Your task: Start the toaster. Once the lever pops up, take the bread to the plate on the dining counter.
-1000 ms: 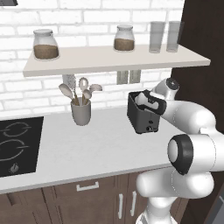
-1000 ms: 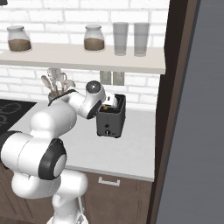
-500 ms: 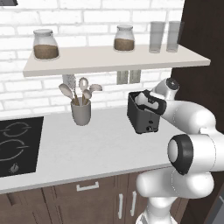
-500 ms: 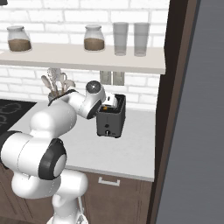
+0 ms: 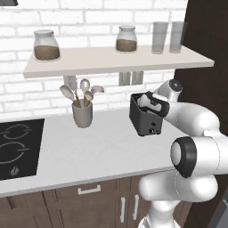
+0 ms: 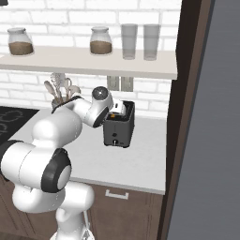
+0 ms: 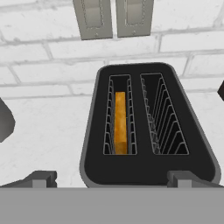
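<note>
The end effector [image 7: 112, 178] hangs directly over the toaster [image 7: 146, 127], looking down into its two top slots; its fingertips [image 7: 39, 178] stand wide apart at the near edge of the toaster body, spread to about the toaster's full width, and they grip nothing. The toaster stands on the white table [image 5: 102, 149] against the brick wall, just right of the grey utensil cup [image 5: 83, 115] and below the wall sockets [image 7: 113, 16]. The bread [image 7: 120, 121] sits edge-up in the left slot as the hand camera shows it, sunk between the wire guides, with only its golden top edge visible; the right slot holds nothing. The long axis of the slice runs along the slot, away from the end effector toward the wall, so the line between the fingertips crosses the thin face of the slice. The bread lies below and slightly right of the midpoint between the fingertips. In my judgement, a small sideways shift toward the left slot would be needed before descending on the slice. The lever's position cannot be determined from these views, nor can it be told whether toasting has been started.
</note>
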